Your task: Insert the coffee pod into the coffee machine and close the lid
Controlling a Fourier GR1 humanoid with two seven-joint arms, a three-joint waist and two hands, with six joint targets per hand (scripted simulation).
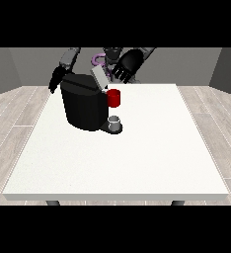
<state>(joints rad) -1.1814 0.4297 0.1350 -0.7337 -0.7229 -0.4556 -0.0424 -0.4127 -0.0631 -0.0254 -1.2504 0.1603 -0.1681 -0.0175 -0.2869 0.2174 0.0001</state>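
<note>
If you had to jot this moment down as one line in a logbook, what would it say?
machine: lid raised | red thing at the machine | grey thing at base | hand at the view's right: above lid, holding nothing

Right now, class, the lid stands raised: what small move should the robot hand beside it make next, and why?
Probably ease the robot hand at the view's right down onto the lid to swing it shut. The lid tilts up above the machine, and that hand hovers just beside its upper end. I cannot see the pod.
</note>
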